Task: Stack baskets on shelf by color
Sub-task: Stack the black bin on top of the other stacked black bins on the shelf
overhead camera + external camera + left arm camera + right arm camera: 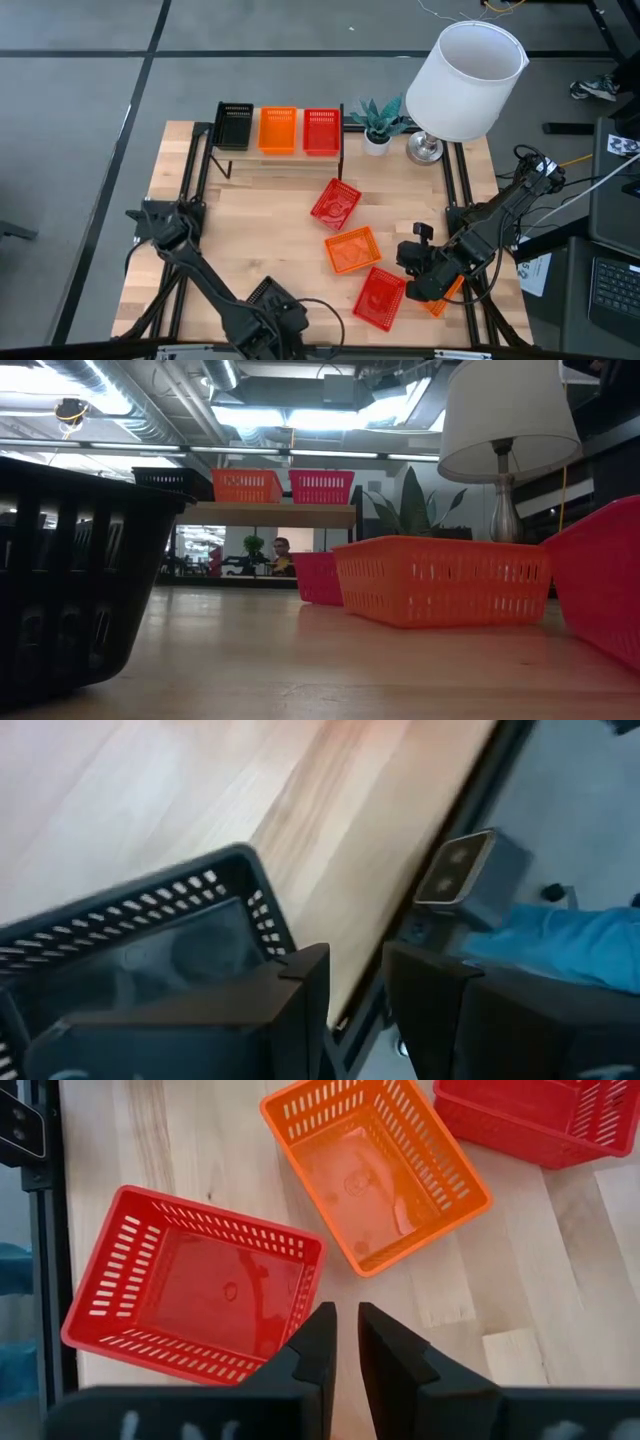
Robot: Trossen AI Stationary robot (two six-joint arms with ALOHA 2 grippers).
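Note:
On the shelf stand a black basket, an orange one and a red one, side by side. On the table rest a red basket, an orange one and another red one. Another black basket sits by the table's near edge, close to the low camera. My left gripper stands at its corner, fingers apart, with bare wood showing through the gap. My right gripper hovers over bare wood just right of the loose baskets, with a narrow gap and nothing in it. My left gripper comes slanting down at the black basket's corner. One finger covers the end of the basket's wall, the other stands outside it. That finger hides the wall, so I cannot tell whether the gripper touches the basket.
Another orange basket lies partly under my right arm. A white lamp and a small plant stand at the far right. The table's near edge and a small grey box lie close to my left gripper.

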